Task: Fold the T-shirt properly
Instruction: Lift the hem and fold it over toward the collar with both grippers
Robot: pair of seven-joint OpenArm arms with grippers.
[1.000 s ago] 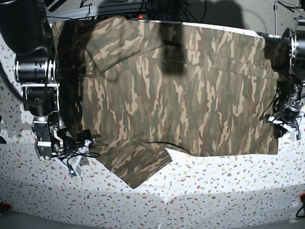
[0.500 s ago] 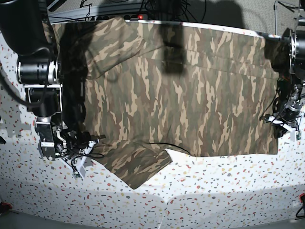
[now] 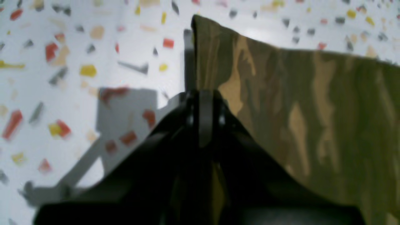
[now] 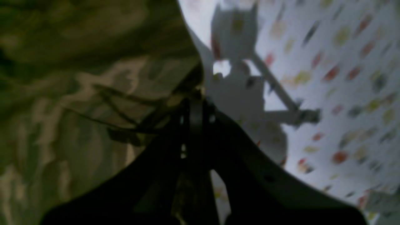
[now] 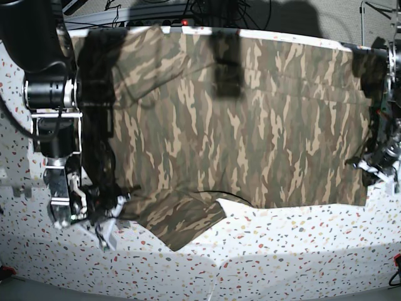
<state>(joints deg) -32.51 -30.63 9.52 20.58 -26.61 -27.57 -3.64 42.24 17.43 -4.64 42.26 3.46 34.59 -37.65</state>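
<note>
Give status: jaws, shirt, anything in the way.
Left gripper shut on T-shirt edge. Right gripper shut on the opposite edge. Shirt spread flat on table, one sleeve out. Nothing in the way.

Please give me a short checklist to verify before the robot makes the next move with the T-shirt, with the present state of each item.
1. Left gripper shut on the T-shirt edge: ok; cloth rises from between the fingers.
2. Right gripper shut on the cloth: ok; its fingers meet at the shirt's edge.
3. Shirt spread flat on the table: mostly ok; body lies open.
4. Near sleeve flat: ok.
5. How many layers each grip holds: cannot tell; wrist views are blurred.
6. No loose cable lying on the shirt: ok.
</note>
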